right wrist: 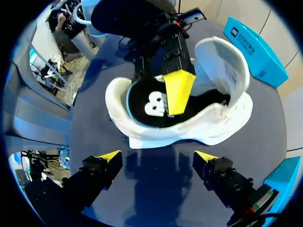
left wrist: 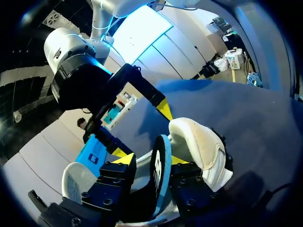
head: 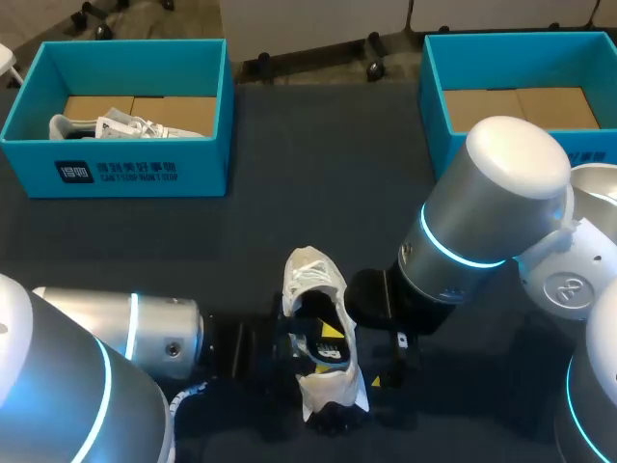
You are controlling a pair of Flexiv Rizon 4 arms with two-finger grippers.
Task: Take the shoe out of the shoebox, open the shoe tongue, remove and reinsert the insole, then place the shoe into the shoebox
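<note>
A white shoe (head: 313,280) lies on the dark table near its front edge, its tongue pulled open and a black insole (head: 323,342) showing inside. My left gripper (head: 308,340) comes in from the left and sits at the shoe's opening. In the left wrist view the insole (left wrist: 160,165) stands on edge between its parted yellow fingertips (left wrist: 124,158), with a gap on one side. My right gripper (right wrist: 157,156) stands open beside the shoe (right wrist: 213,123), nothing between its fingers. From there one left finger (right wrist: 177,87) rests over the insole (right wrist: 147,101).
A blue shoebox (head: 116,174) at the back left holds a second white shoe (head: 125,125). Another blue shoebox (head: 453,125) stands at the back right with only its cardboard floor showing. Bare dark table lies between the boxes and the shoe.
</note>
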